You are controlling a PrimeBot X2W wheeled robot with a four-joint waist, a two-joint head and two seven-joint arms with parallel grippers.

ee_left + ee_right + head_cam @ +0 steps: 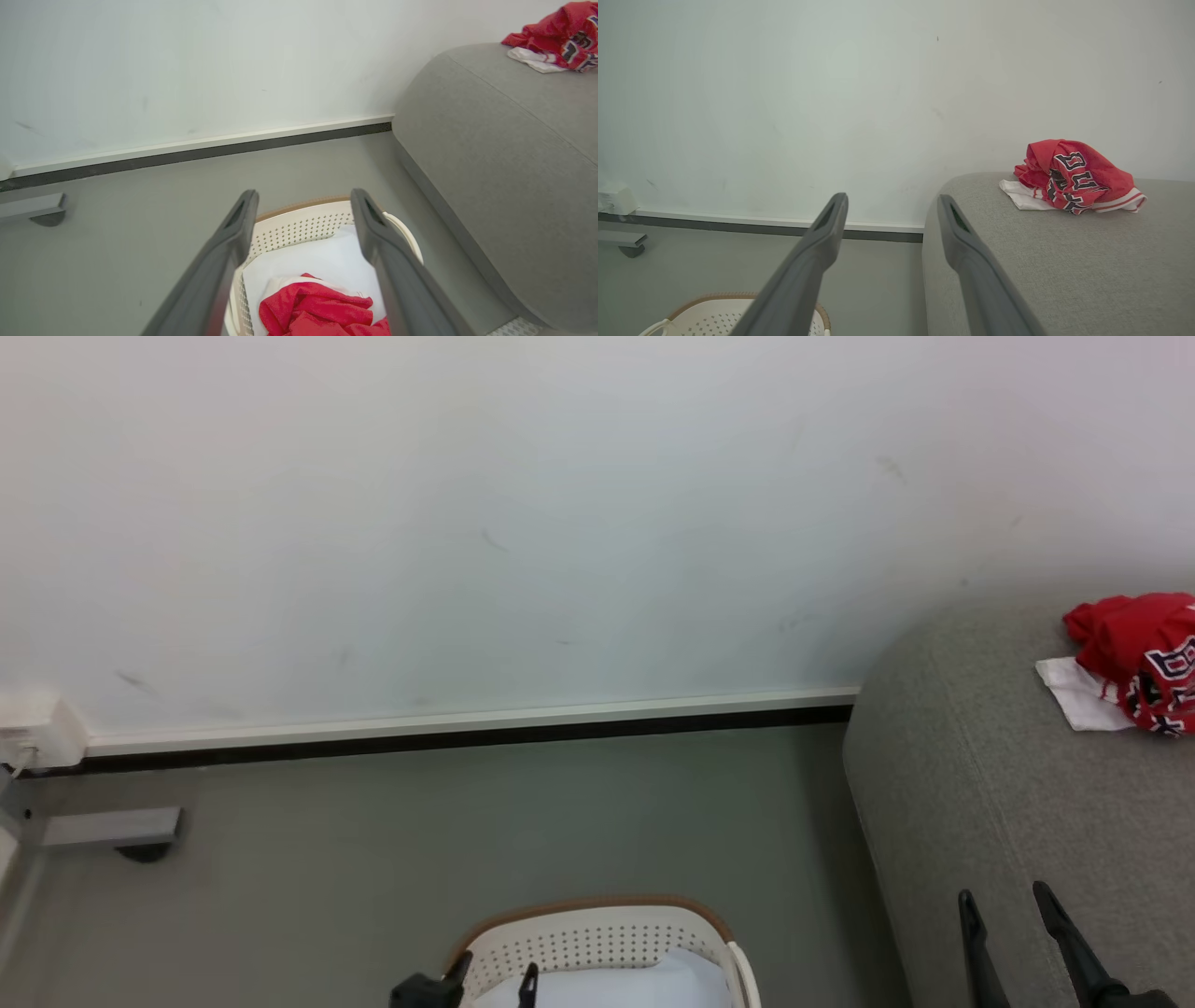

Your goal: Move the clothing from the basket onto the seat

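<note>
Clothing on the seat (1073, 175): lying in a crumpled bright red heap on the seat top, close to the wall, showing black-and-white block lettering, with a white cloth part and red-striped white trim spreading flat from under it.
Clothing in the basket (317, 310): sitting bunched low inside, showing plain red folds with a thin white edge, resting on a broad white sheet of cloth; possibly another garment or a liner, hard telling from the left wrist view.
Basket (597, 907): standing on the floor near the seat's rounded corner, showing a cream-white wall with rows of small holes, a brown rim and a side handle on its right.
Seat (980, 784): stretching away to the right of the basket, showing grey woven fabric, a rounded corner and a stitched seam running along the top.
Left gripper (304, 196): hovering above the basket, fingers spread wide, gripping nothing, framing the red folds below.
Right gripper (892, 198): hanging over the seat's near part, fingers parted, holding nothing, keeping well apart from the red heap.
Floor (467, 840): lying grey and smooth under the basket.
Wall (560, 523): rising pale behind, with a white-and-black skirting strip (467, 723) running along its foot.
Grey bar (112, 826): poking in low at the far left, sitting on a dark wheel.
</note>
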